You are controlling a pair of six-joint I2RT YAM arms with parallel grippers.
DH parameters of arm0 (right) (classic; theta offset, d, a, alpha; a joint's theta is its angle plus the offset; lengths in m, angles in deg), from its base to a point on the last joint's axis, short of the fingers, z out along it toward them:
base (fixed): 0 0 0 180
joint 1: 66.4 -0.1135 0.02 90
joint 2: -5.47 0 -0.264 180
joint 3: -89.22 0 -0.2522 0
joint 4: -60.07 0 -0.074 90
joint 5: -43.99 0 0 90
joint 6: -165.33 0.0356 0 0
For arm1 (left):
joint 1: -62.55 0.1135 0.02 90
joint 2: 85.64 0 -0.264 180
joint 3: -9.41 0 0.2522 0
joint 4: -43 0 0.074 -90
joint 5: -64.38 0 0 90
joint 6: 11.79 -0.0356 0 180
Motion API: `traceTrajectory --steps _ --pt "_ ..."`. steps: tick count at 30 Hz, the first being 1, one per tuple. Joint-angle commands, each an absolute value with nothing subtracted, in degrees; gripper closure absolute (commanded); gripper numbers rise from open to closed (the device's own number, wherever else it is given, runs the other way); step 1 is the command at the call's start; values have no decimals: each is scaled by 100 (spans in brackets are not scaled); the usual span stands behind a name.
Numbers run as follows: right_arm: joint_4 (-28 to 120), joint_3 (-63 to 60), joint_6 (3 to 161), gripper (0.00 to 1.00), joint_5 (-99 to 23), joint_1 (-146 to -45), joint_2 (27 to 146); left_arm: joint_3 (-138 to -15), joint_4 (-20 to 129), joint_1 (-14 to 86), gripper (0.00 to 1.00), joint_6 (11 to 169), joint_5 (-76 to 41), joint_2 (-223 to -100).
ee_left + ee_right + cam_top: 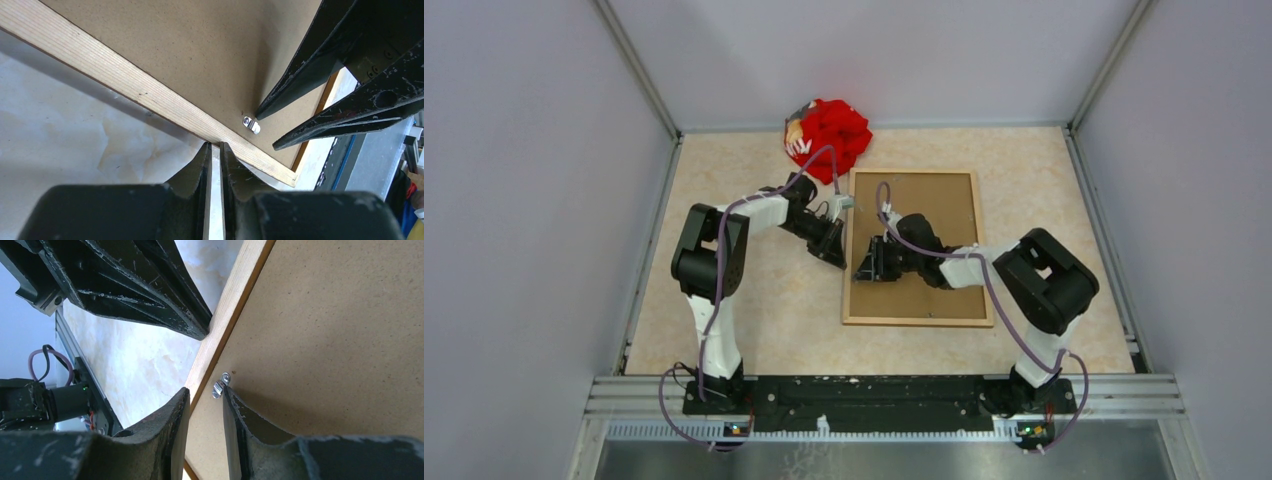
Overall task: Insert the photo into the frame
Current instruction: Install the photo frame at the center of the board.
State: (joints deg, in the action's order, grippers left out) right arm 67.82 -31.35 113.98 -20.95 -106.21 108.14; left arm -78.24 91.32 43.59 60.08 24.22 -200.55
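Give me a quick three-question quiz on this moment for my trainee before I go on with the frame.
1. True or false: the frame lies back up, with a brown board filling it.
2. Which gripper is shut? A) left gripper B) right C) both
3. Fill in: the right gripper has one fingertip beside a small metal ___ on the board, close to the frame's rim.
Key: 1 true; 2 A; 3 clip.

frame [917,321] flat on table [754,300] | board [934,205] in it | cloth [829,135] behind, perhaps touching
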Motion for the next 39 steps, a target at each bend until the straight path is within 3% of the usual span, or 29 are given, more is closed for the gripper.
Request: traceTrajectory --steps 1,39 --pt "6869 -3133 11437 69 -2117 -10714 10754 -7923 9019 4330 85 5783 2203 -19983" --pt "7312 -3328 11929 71 -2209 -10786 10784 -7827 9055 4331 87 5721 2245 -19894"
